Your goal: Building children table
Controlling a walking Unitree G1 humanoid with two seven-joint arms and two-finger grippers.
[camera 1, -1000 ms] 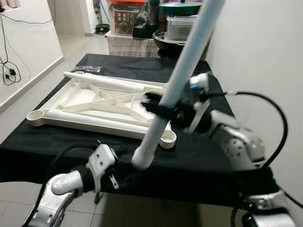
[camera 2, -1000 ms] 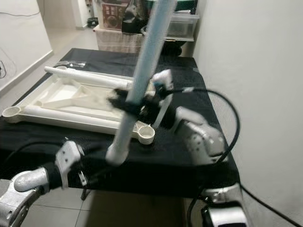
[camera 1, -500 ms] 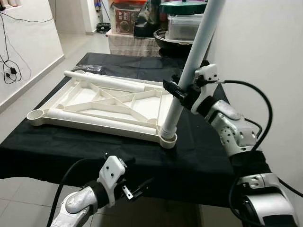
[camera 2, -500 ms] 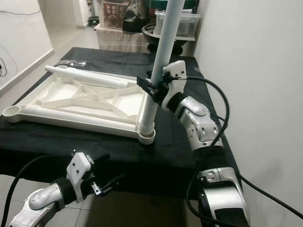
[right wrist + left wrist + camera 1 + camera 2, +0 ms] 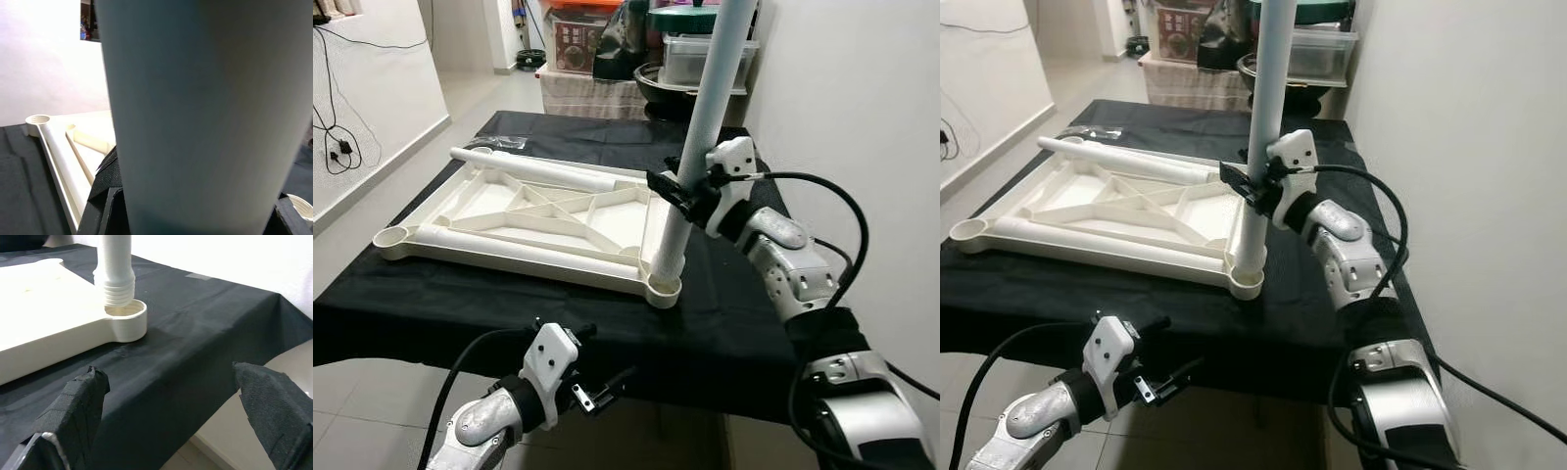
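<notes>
While right hand (image 5: 677, 194) grips leg (image 5: 697, 147), no writing legible

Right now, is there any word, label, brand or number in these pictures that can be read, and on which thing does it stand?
No text can be read.
Red-brown patterned box at the far end of the room: it has a printed pattern, too small and blurred to read.
White table leg, white tabletop frame, right gripper and left gripper: no print to be seen.
</notes>
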